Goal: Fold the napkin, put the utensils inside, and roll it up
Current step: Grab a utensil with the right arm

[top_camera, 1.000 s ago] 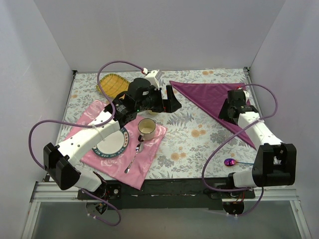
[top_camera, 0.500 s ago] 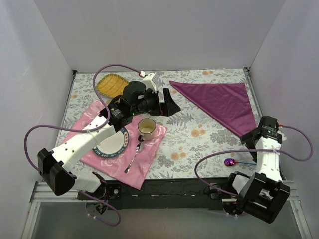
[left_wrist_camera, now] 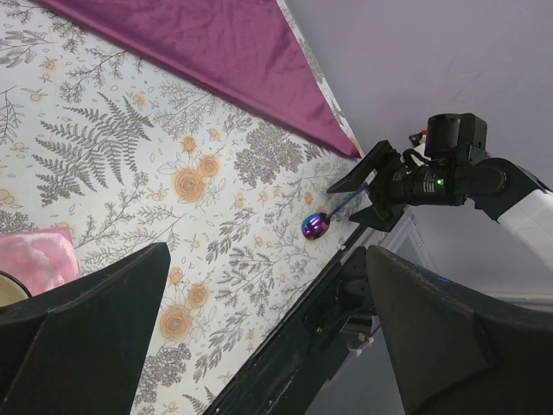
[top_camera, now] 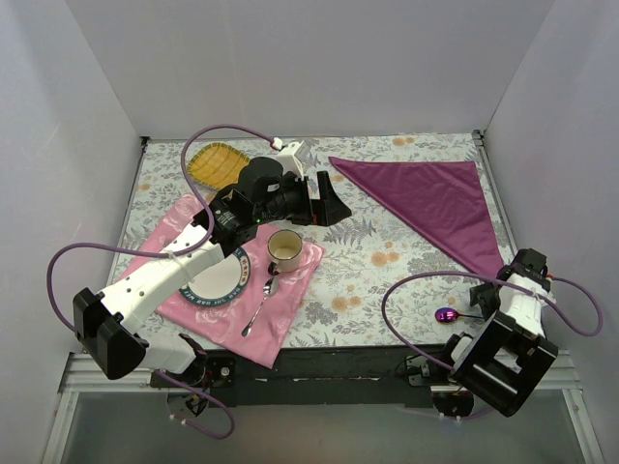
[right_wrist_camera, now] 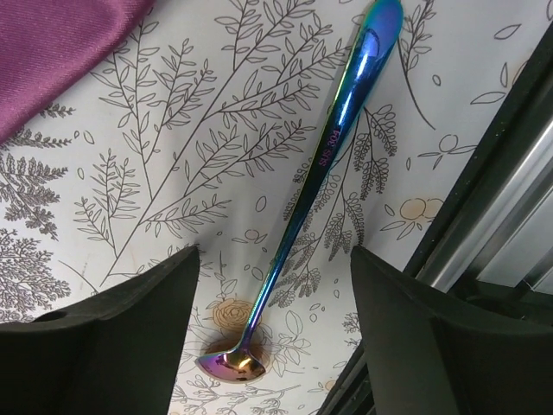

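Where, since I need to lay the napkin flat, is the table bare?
Bare tablecloth runs between the mug and the napkin, down to the near edge left of the utensil. Crowded: the pink placemat with plate, mug, spoon.

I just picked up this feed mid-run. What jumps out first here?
First is the dark purple napkin, lying as a flat triangle at the table's far right. Next is the iridescent blue-handled utensil at the near right edge, with the right gripper open over its handle. On the left, a pink placemat carries a plate, a cup and a silver spoon.
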